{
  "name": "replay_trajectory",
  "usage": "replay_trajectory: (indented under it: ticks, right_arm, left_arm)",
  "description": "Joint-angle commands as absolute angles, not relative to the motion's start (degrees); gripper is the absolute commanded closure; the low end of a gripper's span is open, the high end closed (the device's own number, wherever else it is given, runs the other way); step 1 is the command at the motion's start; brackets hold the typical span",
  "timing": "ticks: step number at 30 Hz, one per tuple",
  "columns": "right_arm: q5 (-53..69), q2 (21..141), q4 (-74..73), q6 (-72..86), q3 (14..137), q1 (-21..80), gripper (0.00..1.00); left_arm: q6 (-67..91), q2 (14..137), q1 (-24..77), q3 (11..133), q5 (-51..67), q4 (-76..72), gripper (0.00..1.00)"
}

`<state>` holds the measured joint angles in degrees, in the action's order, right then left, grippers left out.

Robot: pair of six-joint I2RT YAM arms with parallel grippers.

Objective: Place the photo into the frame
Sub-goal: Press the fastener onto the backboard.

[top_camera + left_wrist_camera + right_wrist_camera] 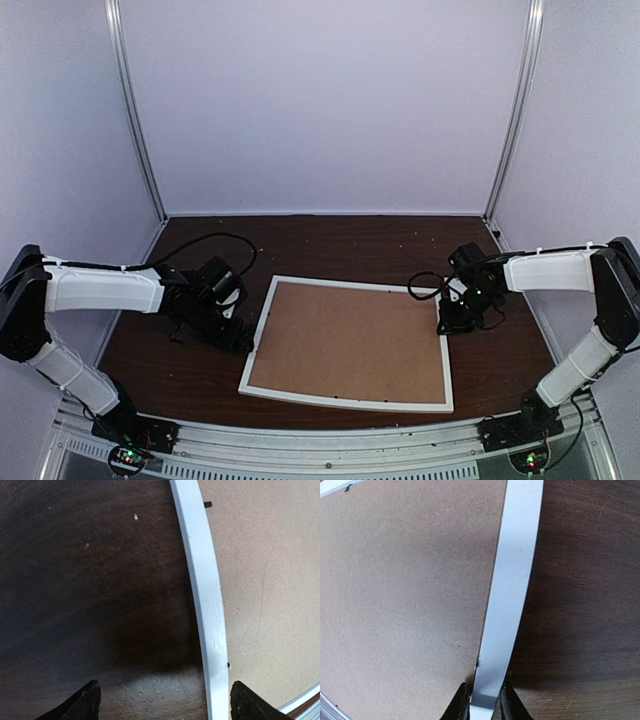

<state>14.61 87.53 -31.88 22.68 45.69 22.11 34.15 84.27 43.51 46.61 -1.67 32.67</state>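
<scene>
In the middle of the dark tabletop (330, 245) the frame (345, 400) lies flat, back up, with the brown backing board (350, 340) filling it. The right end effector (484, 705) pinches the frame's right rim. The left end effector (166, 702) is spread wide, straddling the left rim without gripping it. I see no photo anywhere; it may be under the board or out of view. This looks like a frame-handling step. Next, I'd guess, the left one must close so both arms can lift evenly.
</scene>
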Motion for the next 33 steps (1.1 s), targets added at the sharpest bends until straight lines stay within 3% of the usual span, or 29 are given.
replay_trajectory:
  ticks: [1,33]
  right_arm:
    - [14.4,89.2,-28.7,22.9,43.7,22.2,0.79]
    - [14.3,88.8,-28.9,22.8,43.5,21.8,0.79]
  left_arm:
    - [33.0,85.2,43.8,48.6,-4.6,35.0,0.10]
    - [32.7,92.9,43.8,51.8,-2.0,35.0,0.10]
